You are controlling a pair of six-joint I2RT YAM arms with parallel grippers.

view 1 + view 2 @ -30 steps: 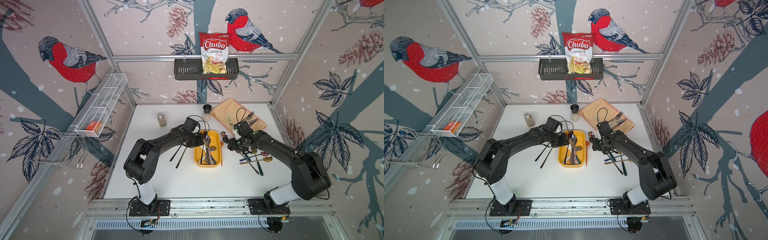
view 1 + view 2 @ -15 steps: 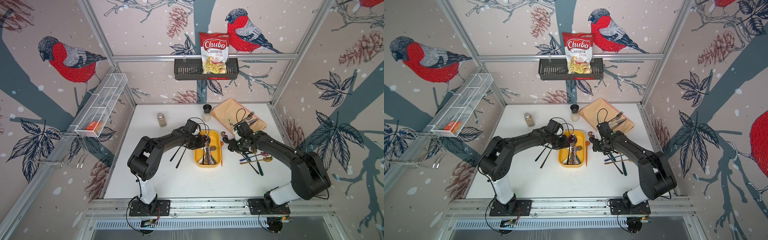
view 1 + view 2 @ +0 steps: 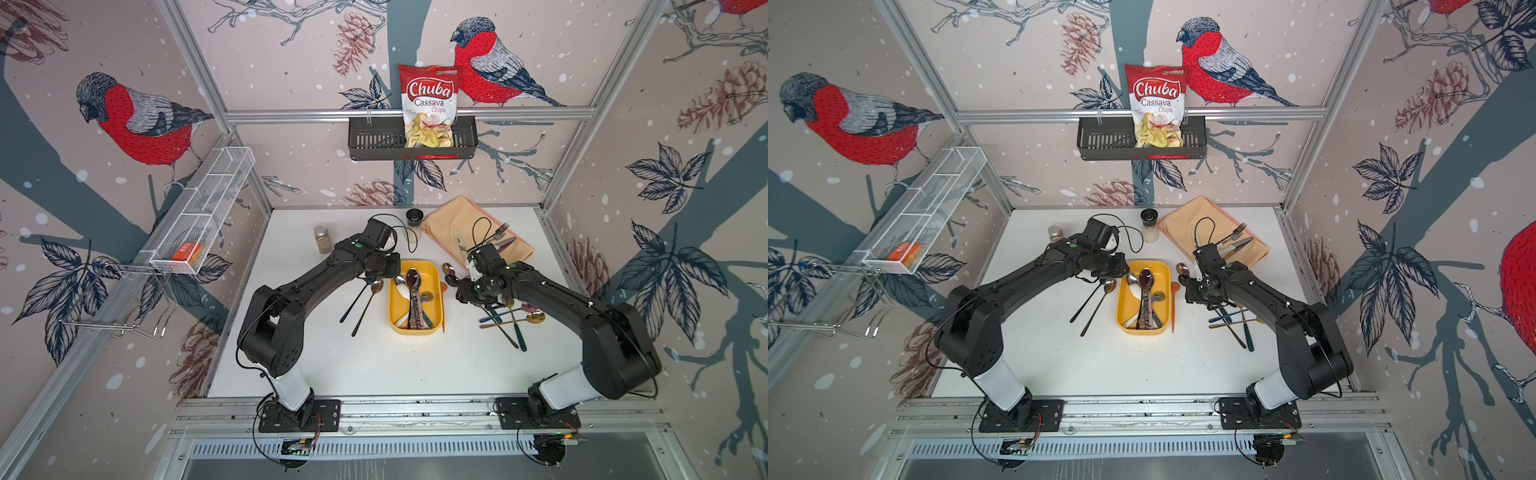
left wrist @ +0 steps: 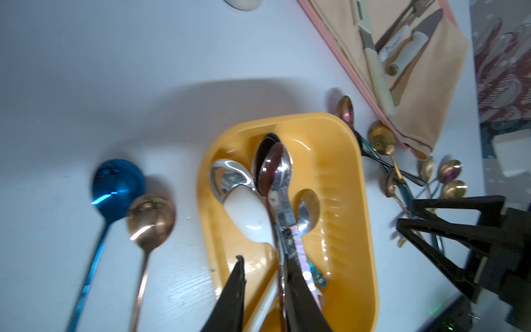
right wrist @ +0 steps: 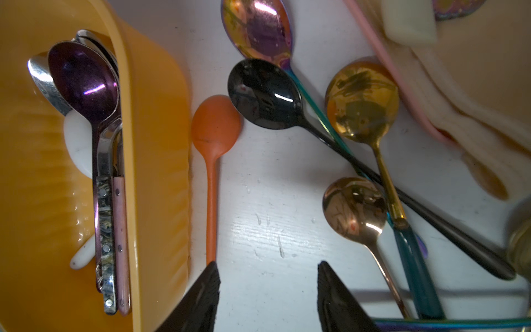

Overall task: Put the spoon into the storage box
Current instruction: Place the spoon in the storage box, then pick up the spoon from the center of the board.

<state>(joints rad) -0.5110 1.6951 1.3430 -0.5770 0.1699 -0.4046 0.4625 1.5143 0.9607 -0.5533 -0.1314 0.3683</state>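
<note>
Evidently the step in hand is the release. The left gripper (image 4: 263, 260) hangs over the yellow box (image 4: 344, 201). The purple spoon (image 4: 273, 169) lies inside the box on top of the other spoons (image 4: 247, 212), with its bowl ahead of the jaws and its handle lying well below them. The jaws stand a little apart, with a clear gap between them. The handle lies clear of both fingers; nothing looks pinched. The right gripper (image 5: 268, 273) hovers over the loose spoons on the table, jaws well apart and empty. The orange spoon (image 5: 215, 126) ends just beside one fingertip, outside the gap, alongside the box wall. Next, I judge, the left jaws should move on to the next spoon on the table.
</note>
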